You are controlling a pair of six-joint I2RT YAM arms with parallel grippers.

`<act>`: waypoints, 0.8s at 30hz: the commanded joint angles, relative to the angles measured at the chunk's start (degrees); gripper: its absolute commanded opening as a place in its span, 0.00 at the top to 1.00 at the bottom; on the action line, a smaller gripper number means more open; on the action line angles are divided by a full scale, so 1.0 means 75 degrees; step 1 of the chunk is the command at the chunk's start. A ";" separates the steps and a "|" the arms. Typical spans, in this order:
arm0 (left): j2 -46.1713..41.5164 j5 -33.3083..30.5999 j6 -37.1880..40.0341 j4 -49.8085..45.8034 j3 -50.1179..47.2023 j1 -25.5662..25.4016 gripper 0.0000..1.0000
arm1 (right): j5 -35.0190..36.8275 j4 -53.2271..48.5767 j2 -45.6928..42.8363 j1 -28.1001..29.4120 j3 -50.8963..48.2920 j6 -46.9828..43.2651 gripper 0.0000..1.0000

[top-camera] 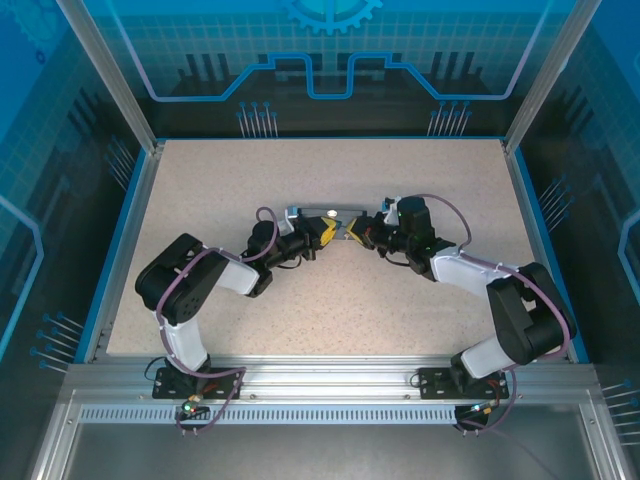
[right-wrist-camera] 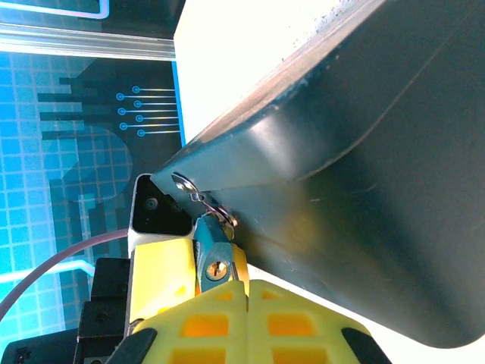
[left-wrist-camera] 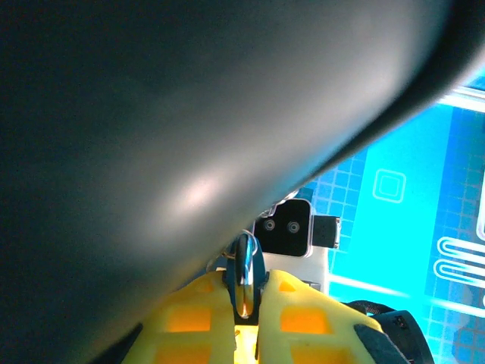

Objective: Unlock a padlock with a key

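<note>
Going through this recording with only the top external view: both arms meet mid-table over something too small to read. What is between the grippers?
Observer: The right wrist view shows a tiny blue padlock with a thin silver shackle, its round brass keyhole end facing that camera.
Operator: Is it attached to anything?
Observer: Its shackle runs up to a small silver metal fitting on the edge of a large dark box.
Operator: Who holds it?
Observer: Probably the left gripper: in its wrist view the yellow fingers pinch a slim silver loop with a blue edge.
</note>
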 commanded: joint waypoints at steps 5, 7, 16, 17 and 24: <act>0.0087 0.0107 -0.0032 0.0543 0.0158 0.0061 1.00 | 0.0047 -0.0100 -0.0203 -0.0032 0.0057 -0.0198 1.00; 0.0095 0.0106 -0.0040 0.0546 0.0158 0.0064 1.00 | 0.0052 -0.0172 -0.0197 -0.0032 0.0103 -0.0225 1.00; 0.0089 0.0120 -0.0035 0.0507 0.0205 0.0064 1.00 | -0.0018 -0.0045 -0.0070 -0.0020 0.0257 -0.0163 1.00; 0.0087 0.0115 -0.0042 0.0506 0.0205 0.0060 1.00 | -0.0024 -0.0046 -0.0058 -0.0022 0.0273 -0.0167 1.00; 0.0075 0.0130 -0.0019 0.0477 0.0240 0.0051 1.00 | -0.0024 0.0031 0.0110 0.0047 0.0397 -0.0121 1.00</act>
